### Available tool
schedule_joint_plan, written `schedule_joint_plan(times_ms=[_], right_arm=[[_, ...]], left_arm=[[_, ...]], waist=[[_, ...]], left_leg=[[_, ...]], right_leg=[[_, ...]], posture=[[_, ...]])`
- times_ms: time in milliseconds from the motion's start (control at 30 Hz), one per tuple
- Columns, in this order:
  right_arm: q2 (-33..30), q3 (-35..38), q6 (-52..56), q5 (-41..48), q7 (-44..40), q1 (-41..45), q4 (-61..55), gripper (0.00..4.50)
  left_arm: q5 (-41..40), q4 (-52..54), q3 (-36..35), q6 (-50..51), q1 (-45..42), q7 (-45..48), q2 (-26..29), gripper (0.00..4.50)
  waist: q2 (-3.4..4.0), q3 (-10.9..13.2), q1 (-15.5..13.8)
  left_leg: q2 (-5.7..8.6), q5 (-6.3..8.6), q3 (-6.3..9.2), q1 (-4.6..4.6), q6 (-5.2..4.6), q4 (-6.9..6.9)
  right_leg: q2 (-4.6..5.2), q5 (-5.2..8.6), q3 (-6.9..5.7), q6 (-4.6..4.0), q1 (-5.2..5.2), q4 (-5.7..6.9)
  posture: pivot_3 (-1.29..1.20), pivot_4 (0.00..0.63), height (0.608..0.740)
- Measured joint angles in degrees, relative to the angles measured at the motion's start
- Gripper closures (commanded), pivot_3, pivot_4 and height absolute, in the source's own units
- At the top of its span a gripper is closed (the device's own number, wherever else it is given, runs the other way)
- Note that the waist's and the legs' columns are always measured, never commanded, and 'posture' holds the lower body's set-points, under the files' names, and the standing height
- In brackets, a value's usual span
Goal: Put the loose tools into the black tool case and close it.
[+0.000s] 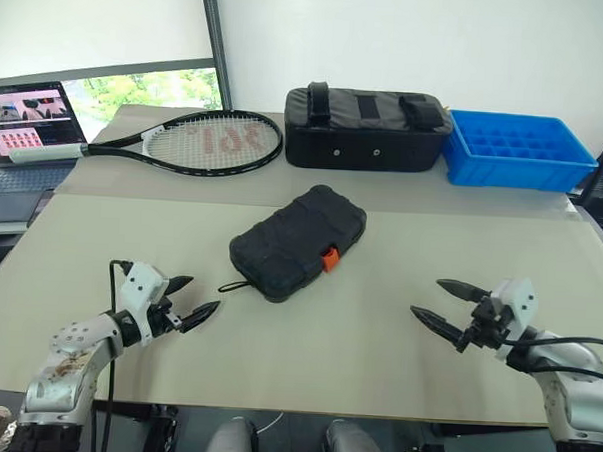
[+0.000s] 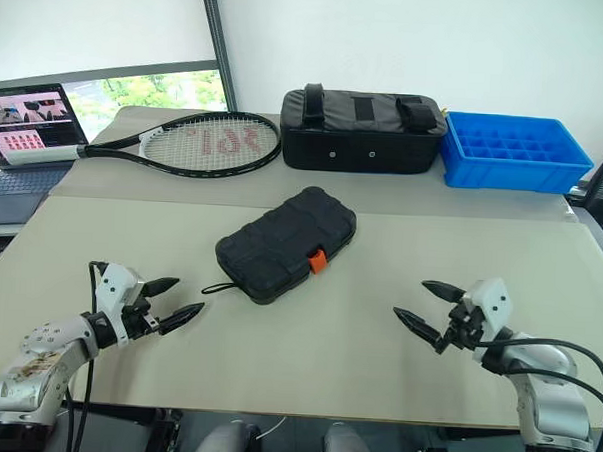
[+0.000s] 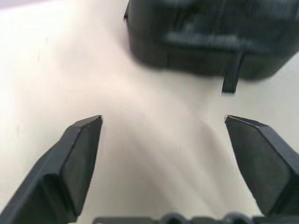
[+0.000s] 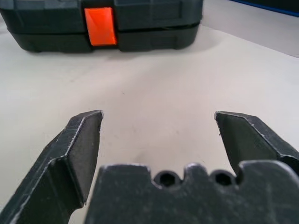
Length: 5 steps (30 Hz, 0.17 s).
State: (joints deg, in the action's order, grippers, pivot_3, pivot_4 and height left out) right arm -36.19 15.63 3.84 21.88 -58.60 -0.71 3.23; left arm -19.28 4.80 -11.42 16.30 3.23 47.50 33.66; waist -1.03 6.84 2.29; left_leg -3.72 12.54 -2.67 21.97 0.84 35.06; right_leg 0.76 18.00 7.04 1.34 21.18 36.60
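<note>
I judge the job finished: the black moulded-plastic tool case [image 1: 298, 242] lies shut on the counter [image 1: 377, 329], my left hand [image 1: 193, 299] and right hand [image 1: 444, 306] both wide and empty, so nothing remains but to rest.

The tool case [image 1: 298, 242] is black with a ribbed, textured shell and an orange latch [image 1: 329, 258]. Behind it, the fabric bag [image 1: 366, 128] is black with a grey top; beside the bag sits a bright blue crate [image 1: 518, 150]. The racket [image 1: 190, 139] has a black-and-white frame with red lettering on its strings.

You get bright, even daylight; the black tool case [image 3: 205, 42] blurs in the left wrist view, casting a soft shadow.
</note>
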Motion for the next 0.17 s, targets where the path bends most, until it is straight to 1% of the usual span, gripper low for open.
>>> schedule_joint_plan(times_ms=[167], right_arm=[[-1.9,1.3,-3.2,0.0,-2.8,0.2,6.0,0.0]], left_arm=[[1.4,0.0,0.1,-2.1,2.3,-1.1,0.0,0.01]], waist=[[0.01,0.0,0.1]], left_leg=[[0.0,0.0,-0.08,-0.01,0.0,-0.07]], right_leg=[[-0.04,-0.11,0.02,-0.26,0.0,-0.01]], posture=[[0.0,0.15,0.707]])
